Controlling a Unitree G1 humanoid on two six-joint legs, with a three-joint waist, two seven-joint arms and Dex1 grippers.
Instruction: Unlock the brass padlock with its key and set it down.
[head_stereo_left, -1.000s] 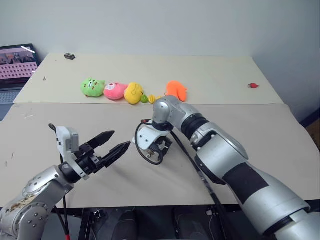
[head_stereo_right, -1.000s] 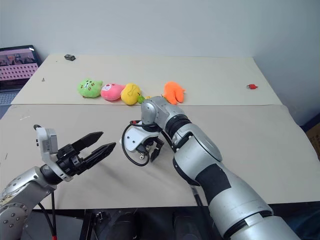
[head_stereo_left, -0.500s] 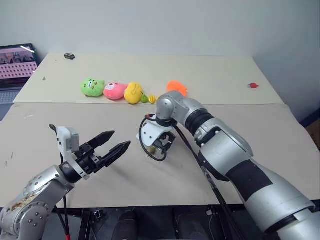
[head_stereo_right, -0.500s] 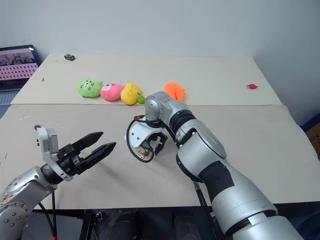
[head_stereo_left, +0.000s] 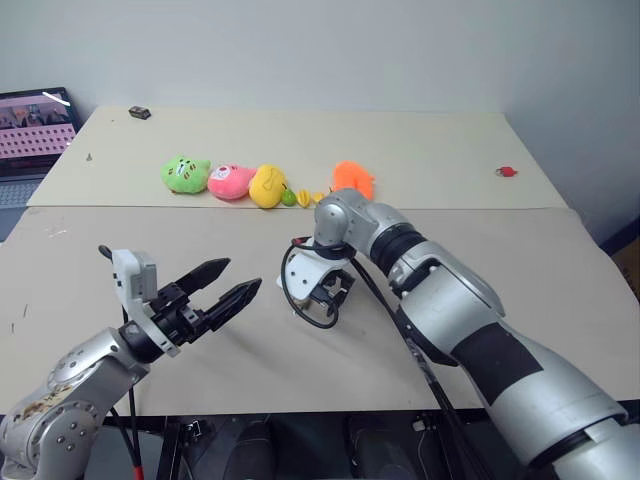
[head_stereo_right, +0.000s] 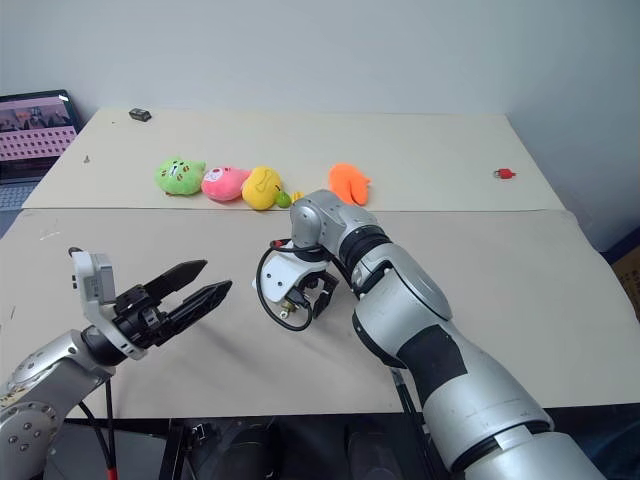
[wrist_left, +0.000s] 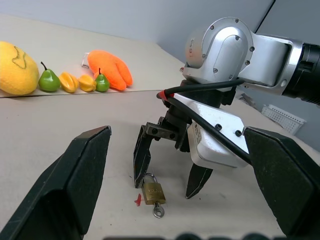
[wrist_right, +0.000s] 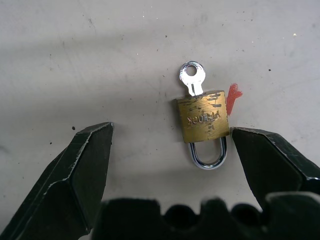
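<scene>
The small gold-brass padlock (wrist_right: 203, 116) with its thin silver shackle loop lies flat on the tan cardboard-topped table (head_stereo_left: 480, 260), directly under the down-pointing right gripper (wrist_left: 171, 172). Its long axis runs through shackle, body and the small silvery key (wrist_right: 192, 78) with a round holed head, which sticks out of the body's end opposite the shackle. In the left wrist view the key end points toward the camera and the shackle toward the right gripper. A tiny red mark (wrist_right: 232, 96) sits on the table just beside the lock body.

The right gripper's two black fingers stand wide apart, holding nothing; one fingertip (wrist_right: 260, 150) is just beside the shackle end, the lock lying off-centre between them. The left gripper (head_stereo_left: 238, 282), at about nine o'clock from the lock, hovers well apart from it, also spread and empty.

Beyond the lock, at twelve o'clock, sits a row of soft toys: green (head_stereo_left: 186, 174), pink (head_stereo_left: 230, 182), yellow (head_stereo_left: 267, 186), orange (head_stereo_left: 354, 178), with small toy fruits (wrist_left: 75, 81) between. A laptop (head_stereo_left: 35, 125) sits at ten o'clock.
</scene>
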